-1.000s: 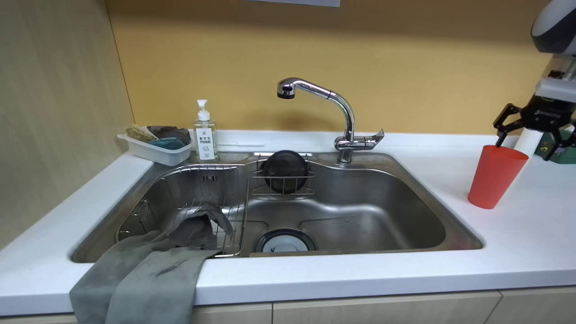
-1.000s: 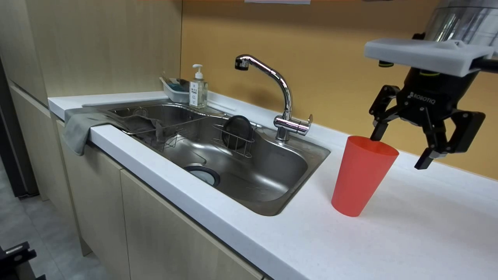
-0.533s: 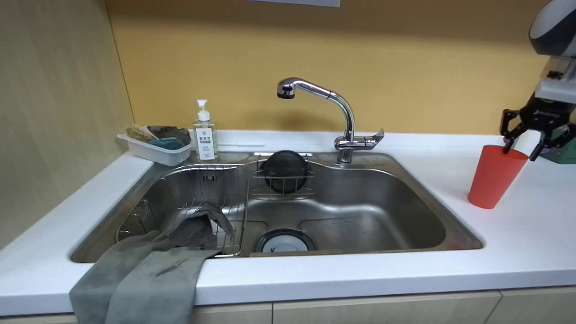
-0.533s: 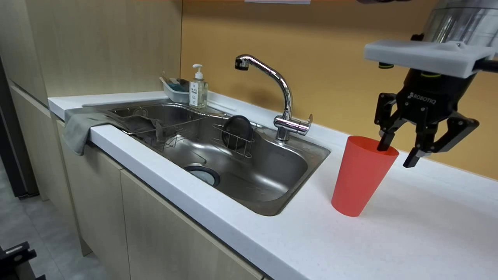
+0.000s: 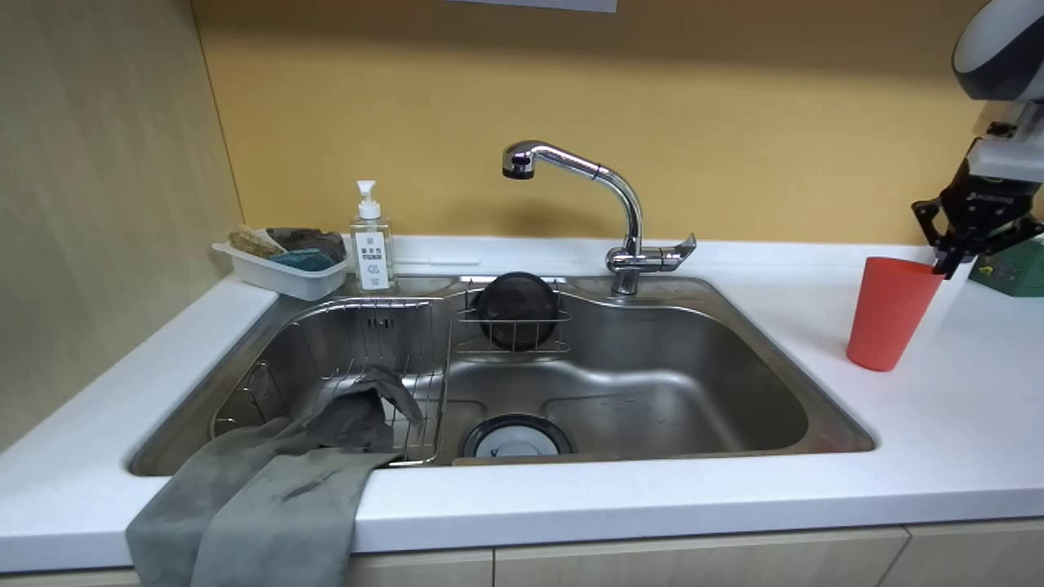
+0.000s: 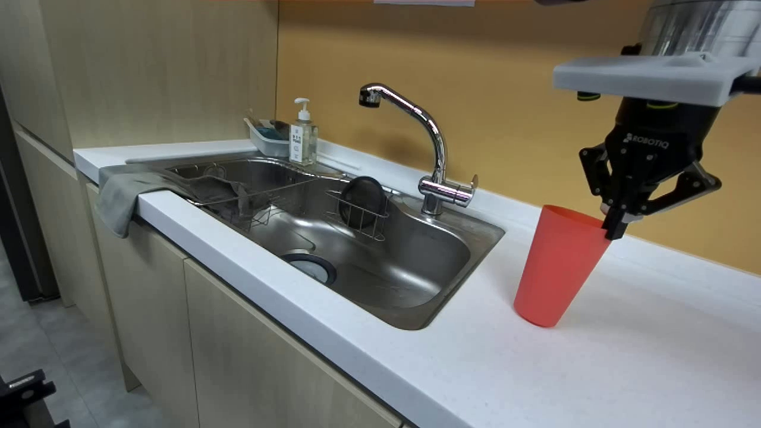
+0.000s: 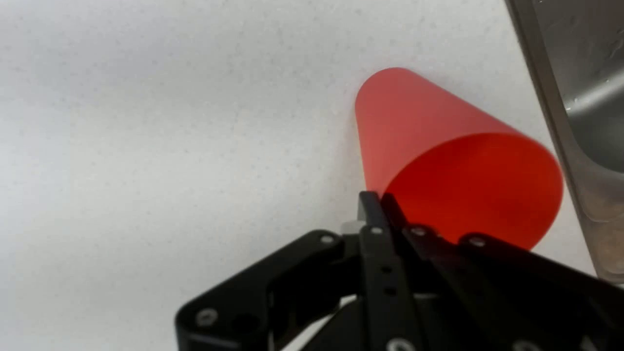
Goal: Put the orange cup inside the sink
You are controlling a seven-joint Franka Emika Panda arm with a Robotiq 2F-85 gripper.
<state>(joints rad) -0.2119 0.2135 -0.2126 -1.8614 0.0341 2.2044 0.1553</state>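
The orange cup [image 5: 891, 318], a red-orange tumbler, stands on the white counter to the right of the sink [image 5: 661, 416] in both exterior views. My gripper [image 6: 613, 230] has its fingers pinched around the cup's wall at the rim, on the side away from the basin. In the wrist view one finger lies inside the cup [image 7: 409, 117] and one outside, with the thin wall between the fingertips. The cup leans somewhat; its base touches the counter. A stretch of the sink [image 7: 585, 78] shows at the right of the wrist view.
A chrome faucet [image 5: 633, 220] rises behind the basin. A black round dish [image 5: 518, 314] sits in a wire holder at the sink's back. A grey cloth [image 5: 277, 505] hangs over the front left edge. A soap bottle [image 5: 373, 257] and a green box [image 5: 1011, 273] stand on the counter.
My fingers have come together from wide apart onto the cup's rim. The cup has shifted slightly in both exterior views.
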